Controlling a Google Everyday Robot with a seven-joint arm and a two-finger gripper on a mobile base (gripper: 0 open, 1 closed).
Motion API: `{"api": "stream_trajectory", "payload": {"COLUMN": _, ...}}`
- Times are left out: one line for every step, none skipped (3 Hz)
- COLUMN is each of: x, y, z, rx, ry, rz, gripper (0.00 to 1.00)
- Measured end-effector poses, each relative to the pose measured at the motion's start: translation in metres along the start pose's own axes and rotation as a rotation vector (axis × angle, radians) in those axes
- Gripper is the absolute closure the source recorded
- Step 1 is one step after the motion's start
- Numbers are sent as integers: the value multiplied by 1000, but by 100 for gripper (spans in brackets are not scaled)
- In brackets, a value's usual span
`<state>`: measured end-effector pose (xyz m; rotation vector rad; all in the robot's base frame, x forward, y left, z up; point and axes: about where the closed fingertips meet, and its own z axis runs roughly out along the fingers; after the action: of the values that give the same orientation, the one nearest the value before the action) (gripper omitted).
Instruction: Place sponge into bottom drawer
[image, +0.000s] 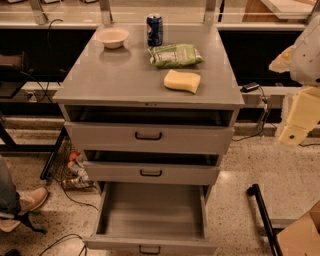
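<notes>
Grey metal cabinet (150, 137) fills the middle, its bottom drawer (150, 212) pulled well out at the cabinet's foot. Off the cabinet's right side hangs the cream gripper (295, 127); it is open. On the cabinet's top surface (115, 75) a green snack bag (176, 55) lies back right. The sponge (182, 81) sits just in front of it, long axis running left to right. A reach from the gripper must therefore go leftward. Bowl (112, 37) and can (154, 30) stand at the cabinet's back.
</notes>
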<state>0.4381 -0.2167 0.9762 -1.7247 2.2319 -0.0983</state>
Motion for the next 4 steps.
{"api": "stream_trajectory", "payload": {"x": 0, "y": 0, "z": 0, "rx": 0, "ry": 0, "rz": 0, "gripper": 0}}
{"api": "stream_trajectory", "payload": {"x": -3, "y": -28, "z": 17, "rx": 26, "ry": -78, "rz": 61, "gripper": 0}}
{"api": "stream_trajectory", "payload": {"x": -9, "y": -97, "z": 55, "rx": 93, "ry": -261, "rz": 241, "gripper": 0}}
{"api": "stream_trajectory", "payload": {"x": -17, "y": -136, "z": 78, "rx": 128, "ry": -370, "rz": 338, "gripper": 0}}
